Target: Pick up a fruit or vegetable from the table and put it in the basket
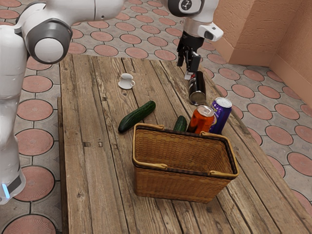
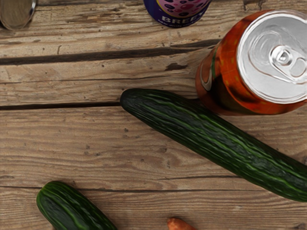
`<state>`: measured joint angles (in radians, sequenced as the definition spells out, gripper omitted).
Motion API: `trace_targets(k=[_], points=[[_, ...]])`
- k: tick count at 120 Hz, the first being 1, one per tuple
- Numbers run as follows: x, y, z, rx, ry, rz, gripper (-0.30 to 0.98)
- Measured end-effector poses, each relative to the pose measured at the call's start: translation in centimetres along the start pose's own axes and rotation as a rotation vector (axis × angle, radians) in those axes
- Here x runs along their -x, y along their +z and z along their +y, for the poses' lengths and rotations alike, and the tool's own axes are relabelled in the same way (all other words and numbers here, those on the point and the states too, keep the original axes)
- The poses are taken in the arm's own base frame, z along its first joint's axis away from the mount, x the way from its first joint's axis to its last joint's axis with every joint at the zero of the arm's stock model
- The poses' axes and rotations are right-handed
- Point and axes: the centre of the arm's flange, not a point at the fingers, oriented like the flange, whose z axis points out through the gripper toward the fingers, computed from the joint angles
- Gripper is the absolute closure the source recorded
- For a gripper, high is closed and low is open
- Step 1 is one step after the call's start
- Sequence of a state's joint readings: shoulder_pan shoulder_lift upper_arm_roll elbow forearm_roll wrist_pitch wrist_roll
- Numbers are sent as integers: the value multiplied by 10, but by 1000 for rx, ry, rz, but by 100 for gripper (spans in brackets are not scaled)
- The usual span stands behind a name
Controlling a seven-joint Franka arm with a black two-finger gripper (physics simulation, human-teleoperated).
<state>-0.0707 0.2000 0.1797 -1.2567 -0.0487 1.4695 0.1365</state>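
The gripper (image 1: 188,71) hangs over the far part of the table, its fingers apart with nothing held between them. One dark green cucumber (image 1: 137,117) lies behind the wicker basket (image 1: 181,183), toward the exterior view's left. A second cucumber (image 1: 180,124) is partly hidden by the basket rim, beside the orange can. In the wrist view, a long cucumber (image 2: 216,139) lies against that can, and another cucumber (image 2: 69,206) lies apart from it. An orange tip (image 2: 180,224), perhaps a carrot, pokes in at the wrist view's edge.
Behind the basket stand an orange can (image 1: 202,120) and a purple can (image 1: 221,116). A dark can (image 1: 197,88) lies on its side below the gripper. A white cup on a saucer (image 1: 126,82) sits at the table's far side.
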Motion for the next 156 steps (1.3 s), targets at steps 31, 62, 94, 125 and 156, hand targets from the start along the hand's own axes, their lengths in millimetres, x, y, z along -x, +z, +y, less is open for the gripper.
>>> trace_targets(k=[31, 62, 94, 125, 156], points=[[0, 1, 0, 1, 4, -1, 0], [8, -15, 28, 28, 46, 17, 0], [27, 12, 12, 45, -168, -152, 0], [86, 66, -43, 75, -401, -252, 0], [90, 84, -62, 96, -559, -217, 0]])
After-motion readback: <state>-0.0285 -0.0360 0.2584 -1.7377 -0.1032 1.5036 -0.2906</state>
